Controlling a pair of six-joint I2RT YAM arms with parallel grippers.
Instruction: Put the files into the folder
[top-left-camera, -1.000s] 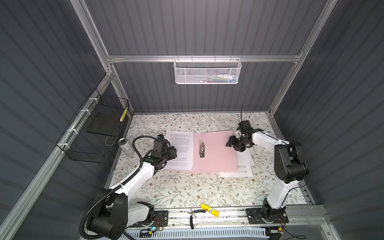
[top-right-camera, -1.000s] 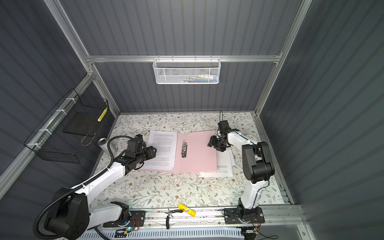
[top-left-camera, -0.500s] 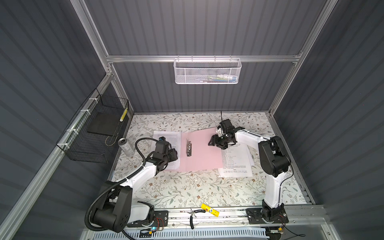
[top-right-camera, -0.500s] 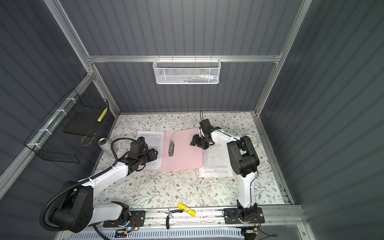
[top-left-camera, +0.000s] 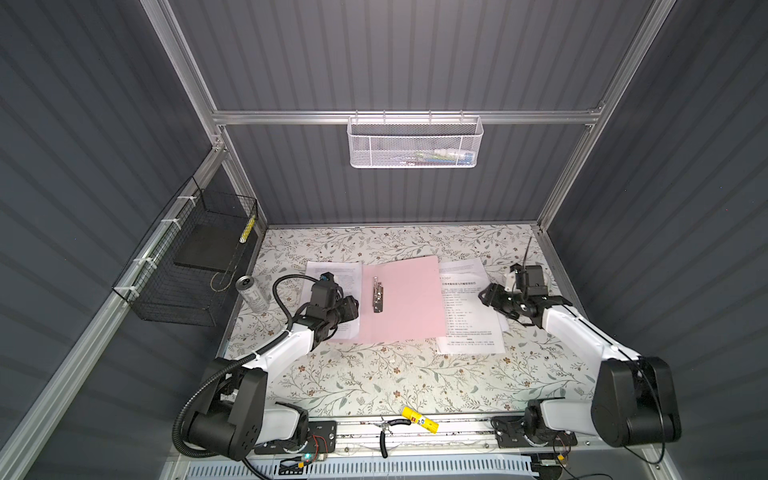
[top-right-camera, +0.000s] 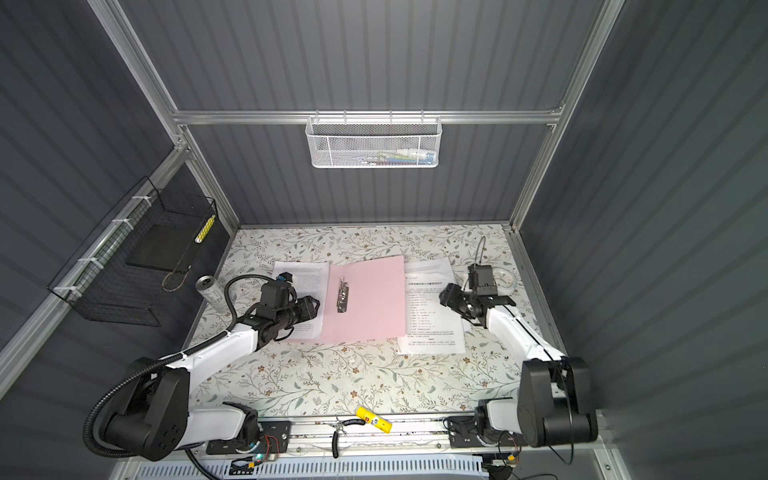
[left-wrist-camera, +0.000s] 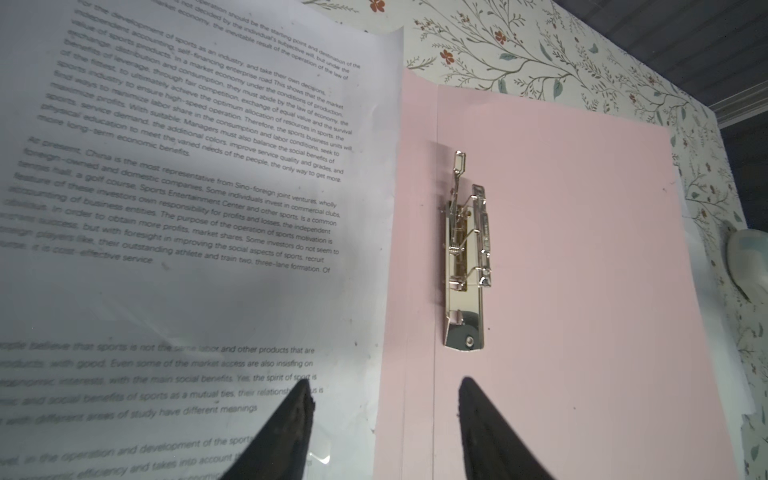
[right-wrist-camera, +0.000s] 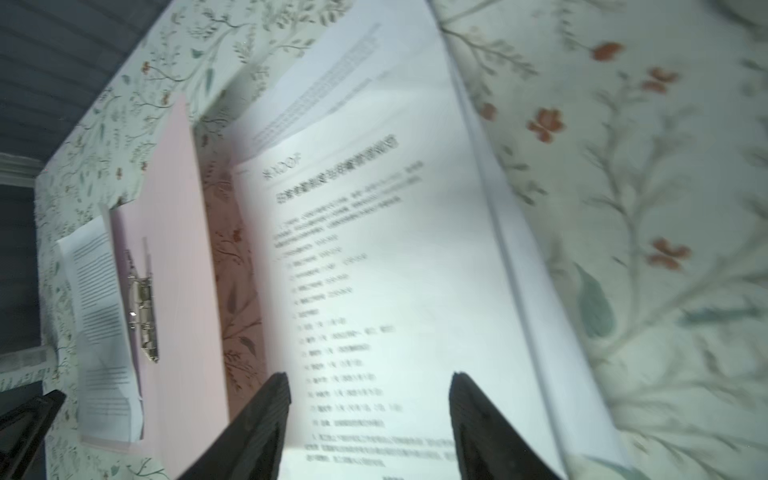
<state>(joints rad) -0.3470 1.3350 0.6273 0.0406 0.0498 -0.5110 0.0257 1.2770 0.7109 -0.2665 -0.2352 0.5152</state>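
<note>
Grippers first: left gripper (left-wrist-camera: 384, 390) has its jaws partly spread with nothing between them. It sits at the folder's 9 o'clock, tips straddling the seam where the loose sheet (top-left-camera: 334, 276) meets pink (contact with the paper: can't tell). Right gripper (right-wrist-camera: 368, 382) is likewise parted and empty, over the files (top-left-camera: 469, 316).

Folder (top-left-camera: 407, 299) lies open, its 3 o'clock leaf tilted up off the table, a bit toward 12 o'clock from table centre. The files are stacked just beside it at 3 o'clock, and the loose sheet covers its 9 o'clock leaf. Metal clip (left-wrist-camera: 467, 249) sits by the spine, between the left gripper and the bare pink leaf.

Around:
- silver can (top-left-camera: 251, 293) at the table's 9 o'clock edge
- black wire basket (top-left-camera: 166, 299) on the wall beyond it
- white mesh basket (top-left-camera: 415, 143) up at 12
- yellow tube (top-left-camera: 419, 424) and pliers (top-left-camera: 386, 434) at 6, on the front rail
</note>
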